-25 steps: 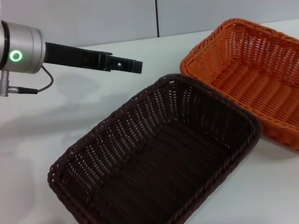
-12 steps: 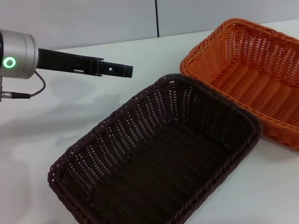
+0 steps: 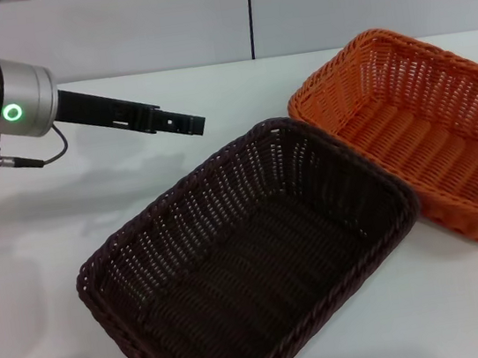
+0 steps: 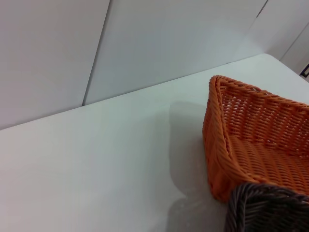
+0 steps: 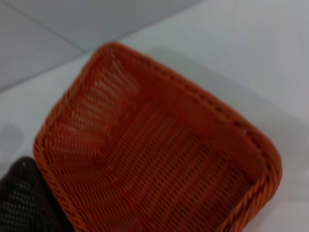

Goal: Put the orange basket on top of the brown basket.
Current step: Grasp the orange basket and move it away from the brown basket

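Observation:
The orange basket [image 3: 419, 131] stands empty on the white table at the right. The brown basket [image 3: 250, 257] stands empty in the middle front, its far right corner against the orange basket's near side. My left gripper [image 3: 188, 123] hangs above the table, left of the orange basket and behind the brown one, touching nothing. The left wrist view shows the orange basket's end [image 4: 251, 145] and a corner of the brown basket [image 4: 268, 210]. The right wrist view looks down into the orange basket [image 5: 159, 154] from above, with the brown basket's corner [image 5: 17, 203] beside it. My right gripper is out of view.
The white table [image 3: 92, 208] runs back to a grey wall [image 3: 155, 22] with a dark vertical seam. The orange basket reaches the right edge of the head view.
My left arm has drawn back to the left, away from the baskets. Neither basket has moved.

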You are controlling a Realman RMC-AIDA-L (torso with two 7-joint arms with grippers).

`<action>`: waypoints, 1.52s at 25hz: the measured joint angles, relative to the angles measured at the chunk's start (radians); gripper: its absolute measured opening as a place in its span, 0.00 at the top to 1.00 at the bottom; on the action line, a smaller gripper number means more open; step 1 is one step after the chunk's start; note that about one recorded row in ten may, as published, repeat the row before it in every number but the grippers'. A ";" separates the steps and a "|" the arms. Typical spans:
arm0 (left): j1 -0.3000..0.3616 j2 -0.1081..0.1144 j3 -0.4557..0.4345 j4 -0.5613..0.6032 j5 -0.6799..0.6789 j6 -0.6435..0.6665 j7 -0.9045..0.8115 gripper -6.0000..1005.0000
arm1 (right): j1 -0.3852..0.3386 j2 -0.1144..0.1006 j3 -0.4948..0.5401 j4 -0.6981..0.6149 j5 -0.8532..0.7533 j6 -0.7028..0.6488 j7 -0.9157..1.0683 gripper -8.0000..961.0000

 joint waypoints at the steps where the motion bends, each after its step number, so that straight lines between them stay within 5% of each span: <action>1: 0.001 0.001 0.000 0.002 0.000 -0.001 0.002 0.14 | 0.000 0.000 0.000 0.000 0.000 0.000 0.000 0.13; 15: 0.018 0.001 0.000 0.009 0.000 -0.013 0.003 0.14 | 0.001 0.010 -0.007 0.182 0.006 0.140 -0.003 0.13; 29: 0.012 -0.001 0.002 0.047 0.004 0.012 0.009 0.14 | 0.002 0.031 -0.011 0.225 0.064 0.205 -0.025 0.13; 38: 0.012 -0.001 0.002 0.068 0.004 0.019 0.009 0.14 | 0.006 0.069 -0.011 0.250 0.071 0.283 -0.054 0.13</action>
